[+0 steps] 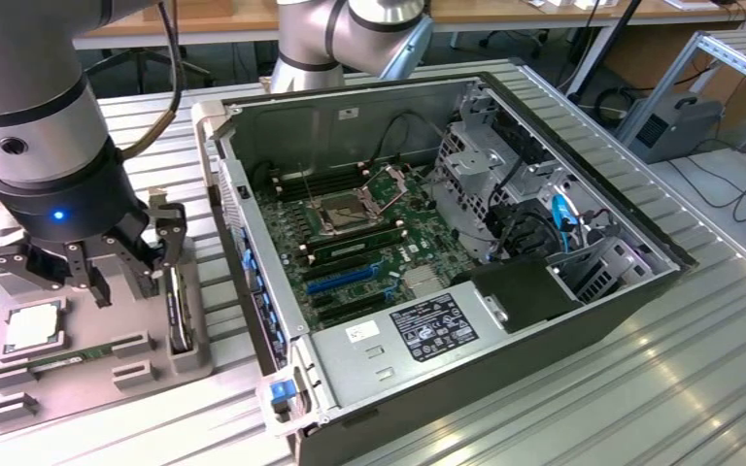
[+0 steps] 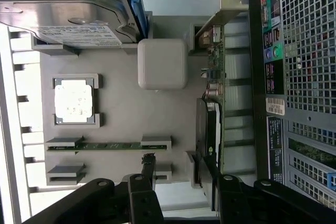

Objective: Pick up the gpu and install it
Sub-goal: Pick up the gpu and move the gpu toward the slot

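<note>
Exterior view: the open computer case [image 1: 387, 379] lies on the table [image 1: 697, 398] across the centre and right of the frame, with the motherboard [image 1: 366, 248] inside it; the parts tray [image 1: 55, 388] sits at lower left, just beside the case. On the tray, the gpu [image 1: 182, 311] stands on edge along the side nearest the case; the processor [image 1: 34, 325] lies between the hard drive [image 2: 63, 19] and the memory stick [image 1: 73, 358]; the gripper [image 1: 88, 277] hangs above the tray.
</note>
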You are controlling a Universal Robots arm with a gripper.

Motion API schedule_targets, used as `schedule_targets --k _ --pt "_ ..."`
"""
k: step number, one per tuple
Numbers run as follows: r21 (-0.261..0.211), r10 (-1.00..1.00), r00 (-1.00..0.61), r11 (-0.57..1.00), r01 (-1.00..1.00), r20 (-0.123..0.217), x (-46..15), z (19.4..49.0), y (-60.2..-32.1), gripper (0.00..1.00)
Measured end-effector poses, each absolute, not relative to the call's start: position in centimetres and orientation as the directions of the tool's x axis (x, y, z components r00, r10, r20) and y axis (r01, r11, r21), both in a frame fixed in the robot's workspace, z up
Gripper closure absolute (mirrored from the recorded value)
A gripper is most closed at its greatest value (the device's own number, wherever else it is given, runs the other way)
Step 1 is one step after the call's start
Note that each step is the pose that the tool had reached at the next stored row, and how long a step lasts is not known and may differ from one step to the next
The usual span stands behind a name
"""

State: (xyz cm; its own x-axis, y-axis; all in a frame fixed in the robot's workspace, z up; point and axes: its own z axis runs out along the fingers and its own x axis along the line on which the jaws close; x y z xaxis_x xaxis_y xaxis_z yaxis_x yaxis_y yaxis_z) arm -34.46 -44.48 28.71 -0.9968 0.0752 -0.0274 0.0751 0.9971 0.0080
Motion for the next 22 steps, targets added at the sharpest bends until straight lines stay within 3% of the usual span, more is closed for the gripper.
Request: schedule_targets --k 22 --pt "0.006 0.075 -0.997 0.997 0.075 -0.028 -33.48 28.65 -44.48 0.52"
